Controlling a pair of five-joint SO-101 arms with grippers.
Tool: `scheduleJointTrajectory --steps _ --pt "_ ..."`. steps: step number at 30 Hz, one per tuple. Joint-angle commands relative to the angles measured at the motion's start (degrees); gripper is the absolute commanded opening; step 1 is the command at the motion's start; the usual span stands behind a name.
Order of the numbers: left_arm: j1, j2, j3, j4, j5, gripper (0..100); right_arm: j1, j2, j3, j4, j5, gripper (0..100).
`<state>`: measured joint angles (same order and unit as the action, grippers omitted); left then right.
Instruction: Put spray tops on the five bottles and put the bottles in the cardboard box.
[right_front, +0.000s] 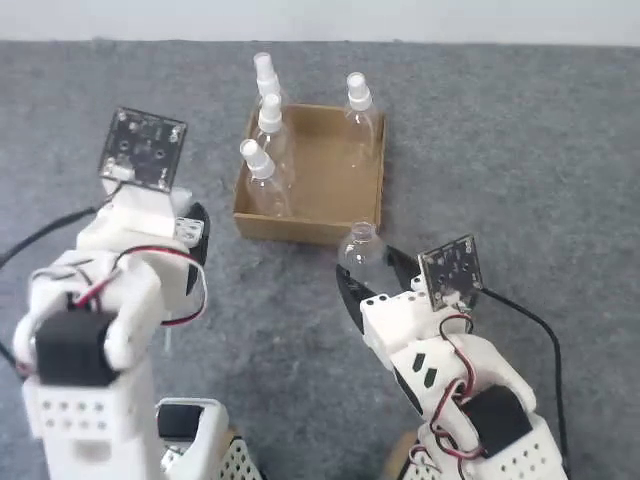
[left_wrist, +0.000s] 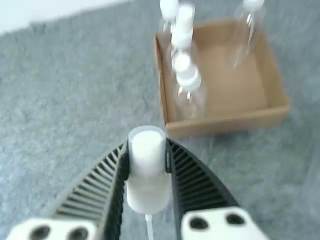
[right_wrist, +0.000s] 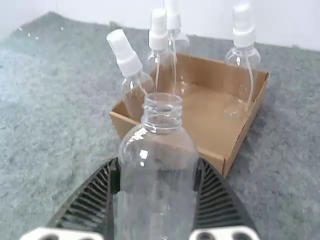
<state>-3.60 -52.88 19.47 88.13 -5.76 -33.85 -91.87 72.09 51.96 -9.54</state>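
We see the cardboard box (right_front: 300, 228) near the desk's (right_front: 520, 150) far edge, with capped bottles (right_front: 268, 185) standing inside. The right gripper (right_wrist: 156, 170) pinches an open bottle (right_wrist: 157, 145) beside the box's near wall. The left gripper (left_wrist: 146, 147) pinches a white spray top (left_wrist: 146, 175).

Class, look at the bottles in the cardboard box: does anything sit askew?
Yes: in the cardboard box, the near-corner bottle has its spray top slanting sideways; the other three tops stand upright.
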Motion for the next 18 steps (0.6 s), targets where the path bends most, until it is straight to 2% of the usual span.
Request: scheduleJointTrajectory --steps 1,4,6,11,18 --pt "0.8 -5.1 -0.6 -4.0 3.4 1 0.2 -3.6 0.6 -3.3 -0.3 2.0" --pt "2.5 -6.1 -0.5 -4.9 3.6 1 -1.6 -5.2 2.4 -4.4 0.4 2.0" --pt "4.1 -6.3 -0.5 -5.7 3.7 1 -3.5 -6.3 4.0 -5.1 3.5 2.0" --pt "6.3 -6.4 -0.5 -9.6 7.6 1 -5.9 -10.9 10.5 -9.6 9.5 2.0" --pt "10.2 -6.5 -0.8 -14.7 11.3 1 -8.6 -12.1 15.4 -13.6 12.8 2.0"
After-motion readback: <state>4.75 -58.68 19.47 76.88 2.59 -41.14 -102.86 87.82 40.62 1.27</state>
